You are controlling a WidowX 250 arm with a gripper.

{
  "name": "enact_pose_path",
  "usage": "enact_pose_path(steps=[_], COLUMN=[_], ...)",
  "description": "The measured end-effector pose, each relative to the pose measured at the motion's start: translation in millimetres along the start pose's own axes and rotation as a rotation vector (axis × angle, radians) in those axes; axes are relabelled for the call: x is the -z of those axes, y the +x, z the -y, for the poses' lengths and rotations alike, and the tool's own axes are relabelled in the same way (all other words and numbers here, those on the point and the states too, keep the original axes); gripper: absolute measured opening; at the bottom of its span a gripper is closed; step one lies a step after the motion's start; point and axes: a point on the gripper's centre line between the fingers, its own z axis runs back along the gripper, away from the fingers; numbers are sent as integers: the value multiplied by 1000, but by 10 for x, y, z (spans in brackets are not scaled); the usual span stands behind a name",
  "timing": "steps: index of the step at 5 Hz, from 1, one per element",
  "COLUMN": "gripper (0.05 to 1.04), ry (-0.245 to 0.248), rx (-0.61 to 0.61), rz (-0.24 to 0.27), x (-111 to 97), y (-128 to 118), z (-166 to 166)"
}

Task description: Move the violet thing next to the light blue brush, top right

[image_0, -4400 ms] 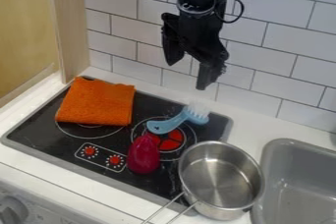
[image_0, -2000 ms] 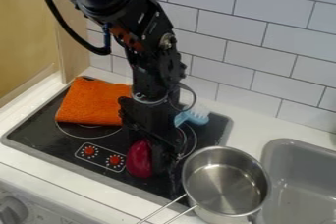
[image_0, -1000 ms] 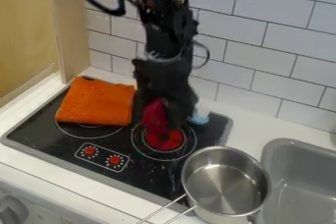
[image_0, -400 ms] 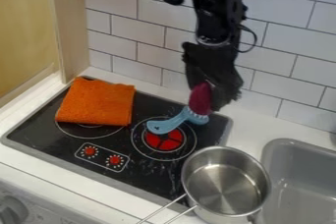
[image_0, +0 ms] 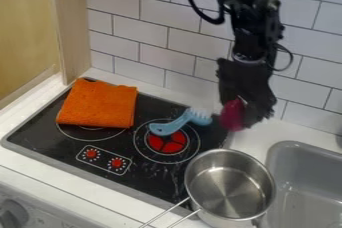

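The black gripper (image_0: 242, 114) hangs to the right of the brush, over the stove's right back corner and the counter beside it. It is shut on the violet thing (image_0: 232, 115), which looks like a dark pinkish eggplant shape and is partly covered by the gripper. The light blue brush (image_0: 179, 122) lies on the back right of the black stove (image_0: 152, 171), its whitish bristles pointing up at its right end. Between the brush's bristles and the violet thing there is a small gap in the view.
A metal pot (image_0: 229, 184) stands in front of the gripper, over the stove's right front edge, its handle toward the front. The grey sink (image_0: 308, 177) lies to the right. A folded orange cloth (image_0: 98, 104) covers the stove's back left. White tiles (image_0: 135, 34) rise behind.
The gripper came down on the violet thing at the stove's front, lifted it, and carried it back and right past the brush. The pot has shifted slightly right and forward.
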Motion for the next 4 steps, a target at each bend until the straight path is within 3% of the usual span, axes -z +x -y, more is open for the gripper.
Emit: enact_pose_path(steps=[1, 4], gripper=[715, 715], ry=[-9, -34], rx=[40, 78], rz=[4, -30], x=[51, 174], y=[121, 92], z=[101, 205])
